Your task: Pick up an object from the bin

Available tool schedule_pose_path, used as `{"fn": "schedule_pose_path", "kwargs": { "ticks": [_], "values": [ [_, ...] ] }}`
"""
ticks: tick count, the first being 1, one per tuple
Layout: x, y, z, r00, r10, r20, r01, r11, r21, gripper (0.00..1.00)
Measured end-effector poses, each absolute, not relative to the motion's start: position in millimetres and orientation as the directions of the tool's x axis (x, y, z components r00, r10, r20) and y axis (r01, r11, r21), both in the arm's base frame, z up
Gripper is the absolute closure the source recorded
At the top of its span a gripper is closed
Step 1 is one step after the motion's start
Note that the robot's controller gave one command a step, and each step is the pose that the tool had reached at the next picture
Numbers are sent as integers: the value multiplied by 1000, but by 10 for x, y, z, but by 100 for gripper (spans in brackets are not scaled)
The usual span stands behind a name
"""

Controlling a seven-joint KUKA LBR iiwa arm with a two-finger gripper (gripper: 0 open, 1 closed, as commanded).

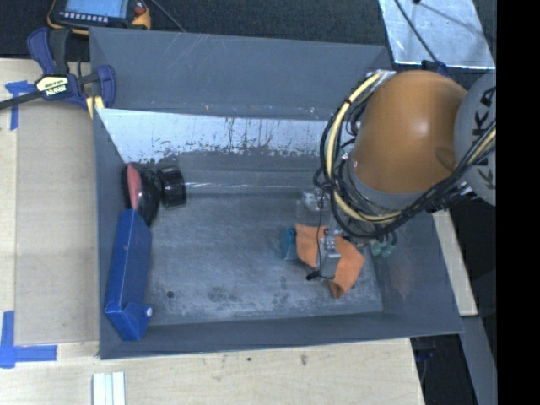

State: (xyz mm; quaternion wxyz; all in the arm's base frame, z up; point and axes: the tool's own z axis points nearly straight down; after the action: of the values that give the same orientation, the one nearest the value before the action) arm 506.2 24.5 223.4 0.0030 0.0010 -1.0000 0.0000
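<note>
Camera view, grey metal bin (228, 264), gripper (326, 258) low at 4 o'clock over crumpled orange thing (348, 272), its spread impossible to tell, teal piece (288, 243) at orange thing's 9 o'clock, long blue box (126, 272) at 8 o'clock, black roll (171, 187) and red thing (133, 184) at 10 o'clock.

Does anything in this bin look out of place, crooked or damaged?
Nothing looks spilled or broken. The long blue box seems to lean against the left wall of the bin rather than lie flat, and the orange thing under the end effector looks crumpled.
</note>
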Motion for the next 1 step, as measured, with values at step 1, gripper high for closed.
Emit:
{"fn": "schedule_pose_path", "kwargs": {
  "ticks": [1],
  "values": [
    [5063,244,2250,-1000,-2,4,-2,1000,0,0]
  ]
}}
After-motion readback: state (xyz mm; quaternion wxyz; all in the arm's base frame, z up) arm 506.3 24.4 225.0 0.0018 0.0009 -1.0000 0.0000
